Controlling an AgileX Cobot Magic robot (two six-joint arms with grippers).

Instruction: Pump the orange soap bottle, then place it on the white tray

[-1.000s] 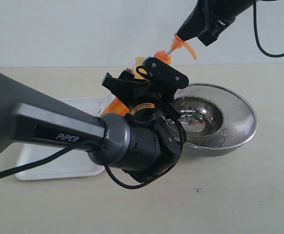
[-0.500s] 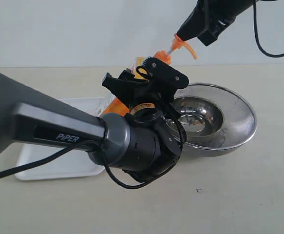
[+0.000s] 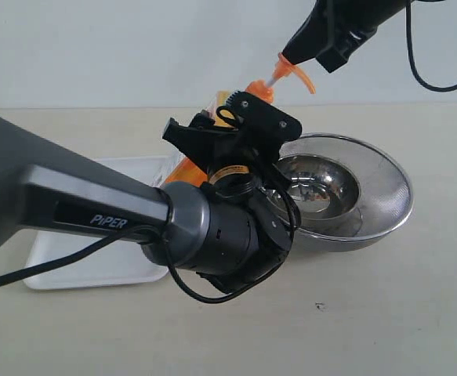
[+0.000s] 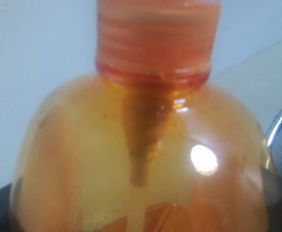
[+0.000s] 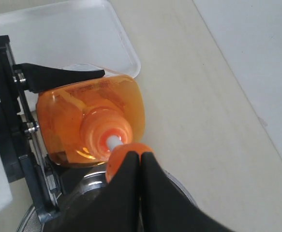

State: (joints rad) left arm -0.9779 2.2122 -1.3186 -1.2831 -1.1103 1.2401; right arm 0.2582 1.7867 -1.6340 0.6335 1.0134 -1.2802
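Bottle (image 3: pixel 186 168): orange and translucent, tilted toward the bowls. In the exterior view it sits between the tray (image 3: pixel 87 266) and the outer bowl (image 3: pixel 389 205). Its base is hidden, so I cannot tell whether it rests on the table (image 3: pixel 369 313).

Left gripper (image 3: pixel 230 131): jaws clamped on the bottle's body. My left wrist view is filled by the bottle's shoulder and the ribbed collar (image 4: pixel 155 34), with the dip tube (image 4: pixel 140 159) showing through the wall.

Right gripper (image 3: pixel 292 53): jaws pressed together with nothing between them. Their tips rest on top of the pump head (image 3: pixel 297 74), and the white stem (image 5: pixel 112 141) shows just below them.

Obstructions: the left arm (image 3: pixel 95 204) crosses the foreground. It hides most of the bottle, the label, and the tray's middle. A black cable (image 3: pixel 440 82) hangs from the right arm.

Containers: the tray is white with a shallow rim and lies flat on the table, left of the bottle. A smaller steel bowl (image 3: pixel 322 184) sits inside the wider outer bowl, and the pump spout points toward them. I see a small orange patch low in the inner bowl, but I cannot tell liquid from reflection. The bottle holds orange liquid, and I cannot read its level.
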